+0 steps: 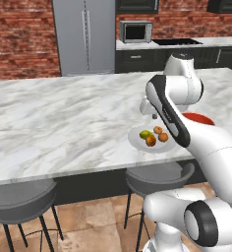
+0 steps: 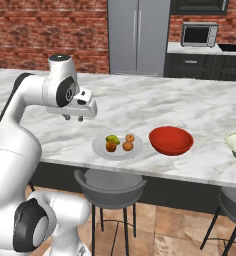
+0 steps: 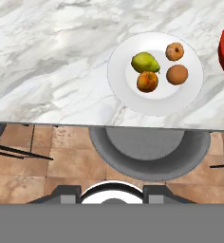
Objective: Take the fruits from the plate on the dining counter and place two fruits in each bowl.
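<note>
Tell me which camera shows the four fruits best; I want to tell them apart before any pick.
The hand view: it looks straight down on the plate, with the yellow-green fruit and three orange ones clearly separated. The left and right base views show them small and bunched, seen from the side.

Brick wall [image 1: 19, 39], steel fridge [image 1: 84, 34], tile floor [image 3: 52, 161]

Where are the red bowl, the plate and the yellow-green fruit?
red bowl [image 2: 171, 140]: right base view, on its inner hollow.
plate [image 3: 190, 90]: hand view, on bare rim at its right side.
yellow-green fruit [image 3: 144, 62]: hand view, on the middle of its skin.
</note>
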Controlling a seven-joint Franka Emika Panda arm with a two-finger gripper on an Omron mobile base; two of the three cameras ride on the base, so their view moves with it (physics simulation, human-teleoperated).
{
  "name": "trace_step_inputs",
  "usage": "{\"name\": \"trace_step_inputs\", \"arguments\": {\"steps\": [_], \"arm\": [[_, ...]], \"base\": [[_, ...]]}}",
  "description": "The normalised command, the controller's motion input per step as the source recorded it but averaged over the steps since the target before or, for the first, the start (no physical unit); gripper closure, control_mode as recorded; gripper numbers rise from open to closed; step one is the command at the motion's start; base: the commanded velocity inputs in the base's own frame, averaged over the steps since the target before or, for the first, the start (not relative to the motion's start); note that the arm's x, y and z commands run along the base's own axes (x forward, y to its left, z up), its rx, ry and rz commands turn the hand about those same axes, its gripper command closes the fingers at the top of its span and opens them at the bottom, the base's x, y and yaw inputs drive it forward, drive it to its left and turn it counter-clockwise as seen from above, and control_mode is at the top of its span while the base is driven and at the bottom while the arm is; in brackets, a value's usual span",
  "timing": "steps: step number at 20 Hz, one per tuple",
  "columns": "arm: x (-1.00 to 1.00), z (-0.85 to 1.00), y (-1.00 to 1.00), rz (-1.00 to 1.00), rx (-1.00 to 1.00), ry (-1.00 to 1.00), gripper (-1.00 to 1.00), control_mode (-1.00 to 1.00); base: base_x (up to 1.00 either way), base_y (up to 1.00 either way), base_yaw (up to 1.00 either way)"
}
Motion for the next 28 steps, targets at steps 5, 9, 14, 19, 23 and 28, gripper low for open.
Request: {"name": "trace_step_inputs", "arguments": {"steps": [5, 9, 14, 19, 23, 28], "arm": [[-0.09, -0.12, -0.11, 0.00, 0.00, 0.00, -1.00, -1.00], [-0.16, -0.27, -0.25, -0.01, 0.00, 0.00, -1.00, -1.00], [-0.02, -0.28, -0.25, -0.05, 0.00, 0.05, -1.00, -1.00], [0.02, -0.26, -0.20, -0.07, 0.00, 0.08, -1.00, -1.00], [0.09, -0.23, -0.09, -0.11, 0.00, 0.13, -1.00, -1.00], [0.14, -0.19, -0.01, -0.06, -0.04, 0.17, -1.00, -1.00]], "base": [[0.00, 0.00, 0.00], [0.00, 0.00, 0.00], [0.00, 0.00, 0.00], [0.00, 0.00, 0.00], [0.00, 0.00, 0.00], [0.00, 0.00, 0.00]]}}
